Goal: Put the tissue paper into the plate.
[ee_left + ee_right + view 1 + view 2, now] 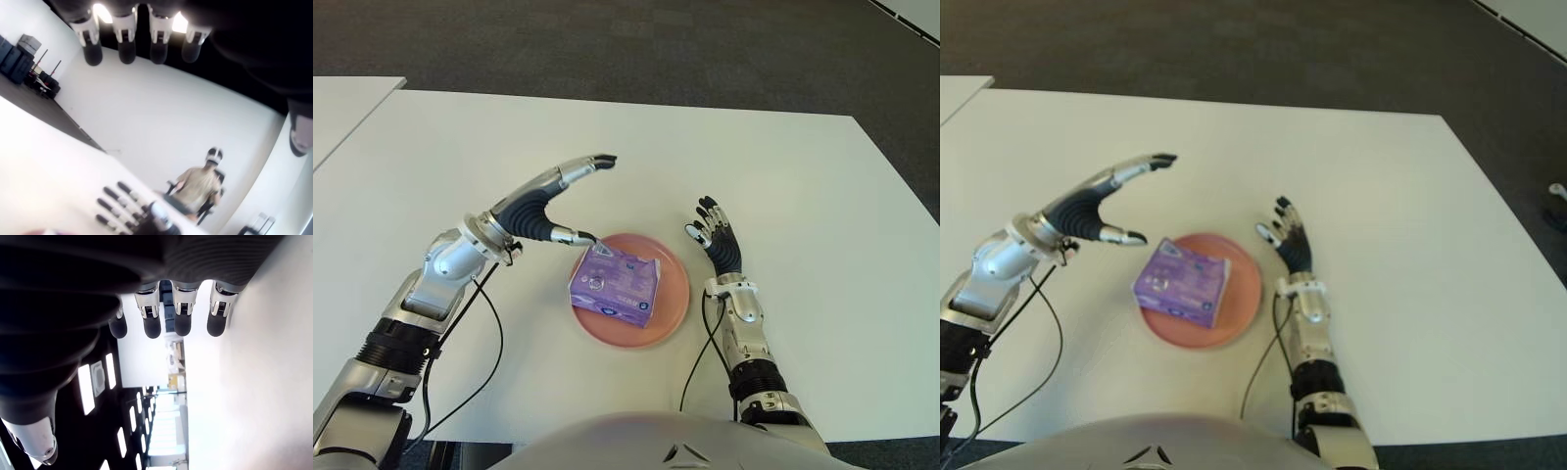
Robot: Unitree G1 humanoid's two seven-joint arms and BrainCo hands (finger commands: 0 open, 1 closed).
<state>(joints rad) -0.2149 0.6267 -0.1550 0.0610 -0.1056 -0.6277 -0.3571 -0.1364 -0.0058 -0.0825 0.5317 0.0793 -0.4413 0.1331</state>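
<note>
Silver-jointed arms trailing black cables end in a black-ribbed left hand (543,208) and right hand (717,241) with silver-segmented, dark-tipped fingers.

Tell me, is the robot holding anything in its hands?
No. Both hands, left and right, are open; the tissue pack lies on the plate.

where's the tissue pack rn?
In the eye views the tissue pack lies on the pink plate, between the open left hand and the open right hand.
</note>
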